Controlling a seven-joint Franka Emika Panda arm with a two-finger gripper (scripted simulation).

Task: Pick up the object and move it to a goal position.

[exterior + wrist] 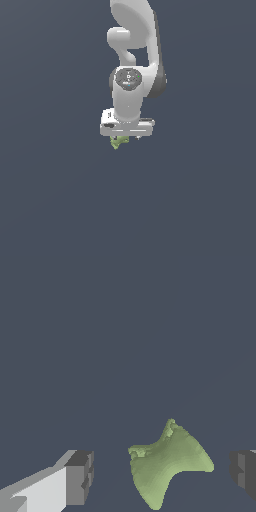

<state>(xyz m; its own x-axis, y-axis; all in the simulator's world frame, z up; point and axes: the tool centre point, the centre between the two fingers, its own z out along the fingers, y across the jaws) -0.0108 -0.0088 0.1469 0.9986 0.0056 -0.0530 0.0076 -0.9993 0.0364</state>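
Olive-green object point(167, 466), one only, between two spread fingers point(80, 476) of tool point(162, 476), untouched.

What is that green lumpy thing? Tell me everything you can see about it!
The green object is a small olive-green lump, pinched in the middle and flaring into rounded lobes, a bit like a bow tie. Its surface looks mottled and matte, with a paler rough patch near one tip. It sits in the gap between the gripper's two dark fingers, with space on both sides, so nothing squeezes it. In the exterior view it peeks out just below the white gripper.
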